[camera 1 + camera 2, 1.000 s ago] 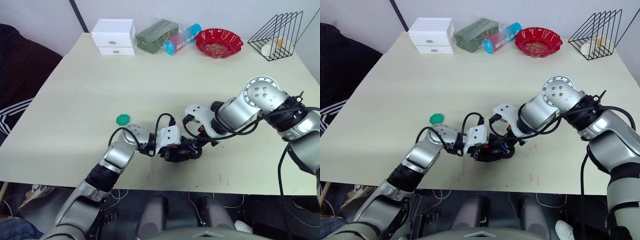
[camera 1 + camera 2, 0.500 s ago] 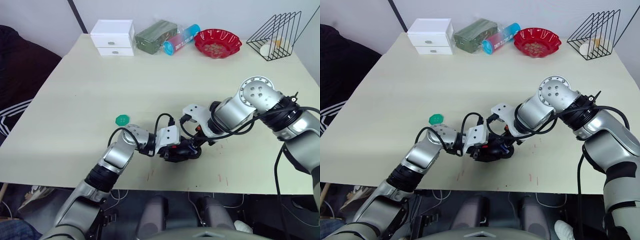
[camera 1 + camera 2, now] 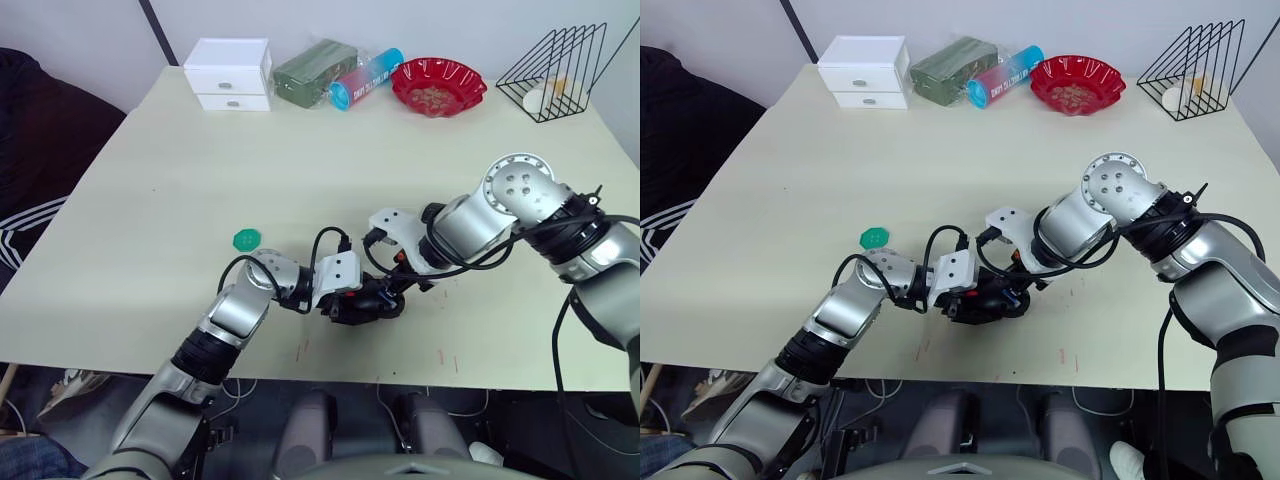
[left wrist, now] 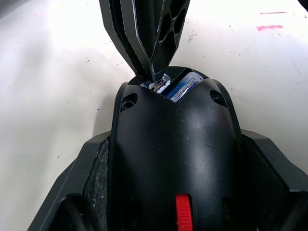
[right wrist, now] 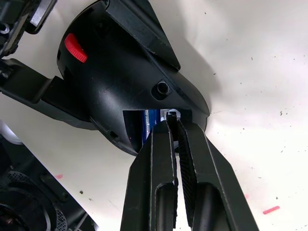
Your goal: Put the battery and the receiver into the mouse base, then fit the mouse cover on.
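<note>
Barely any change vs a sec ago: left hand (image 4: 173,211) still clamps the black oval plastic mouse base (image 4: 173,144) near the bench (image 3: 150,220) front edge. Right hand (image 5: 174,126), fingers pinched together, tips at the base's open slot by the blue battery (image 4: 182,86) — receiver prob. still being seated.

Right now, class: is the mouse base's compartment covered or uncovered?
Uncovered: the mouse base shows an open cavity with something blue inside; no cover sits over it.

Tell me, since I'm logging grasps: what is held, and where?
The left gripper clamps the mouse base by its sides.
</note>
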Controlling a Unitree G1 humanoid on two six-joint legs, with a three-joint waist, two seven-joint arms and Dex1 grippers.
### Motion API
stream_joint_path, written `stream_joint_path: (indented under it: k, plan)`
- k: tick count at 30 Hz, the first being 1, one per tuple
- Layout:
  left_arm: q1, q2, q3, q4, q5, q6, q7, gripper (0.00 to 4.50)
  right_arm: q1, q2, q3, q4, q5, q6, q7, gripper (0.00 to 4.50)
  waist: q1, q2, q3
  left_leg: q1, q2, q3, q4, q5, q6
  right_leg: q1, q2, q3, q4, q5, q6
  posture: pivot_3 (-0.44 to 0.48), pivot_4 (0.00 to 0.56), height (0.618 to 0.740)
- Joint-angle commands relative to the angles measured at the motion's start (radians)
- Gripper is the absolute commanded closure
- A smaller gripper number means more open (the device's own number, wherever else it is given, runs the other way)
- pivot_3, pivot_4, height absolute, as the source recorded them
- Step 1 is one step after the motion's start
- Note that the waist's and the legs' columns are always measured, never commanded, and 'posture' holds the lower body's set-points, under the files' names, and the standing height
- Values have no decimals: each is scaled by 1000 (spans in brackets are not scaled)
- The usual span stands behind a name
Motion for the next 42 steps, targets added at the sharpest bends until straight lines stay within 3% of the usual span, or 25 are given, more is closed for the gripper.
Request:
stream_joint_path:
  k: [1,15,30,42]
  plan:
    - [6,-9,-50,21,25,-8,2,1456,1,-27,7,-15,-3,11,18,4500,1,0,0,0,0,0,0,0,0,0,0,0,0,0,0,0,150,740]
    - [2,-10,-52,-17,19,25,2,1456,-28,-50,34,-18,-3,24,71,4500,0,0,0,-4,0,-2,0,0,0,-2,-1,-2,-1,0,0,0,150,740]
    - [-9,-11,-56,-12,16,34,3,1456,-15,-77,25,-112,-3,-49,-99,4500,0,0,0,-5,0,-3,0,0,0,-3,-1,-3,-1,0,0,0,150,740]
    - [-6,-9,-57,-8,13,26,4,1456,25,-64,18,-88,-3,-46,-51,4500,-2,0,0,-5,0,-3,0,0,0,-3,0,-3,0,0,0,0,150,740]
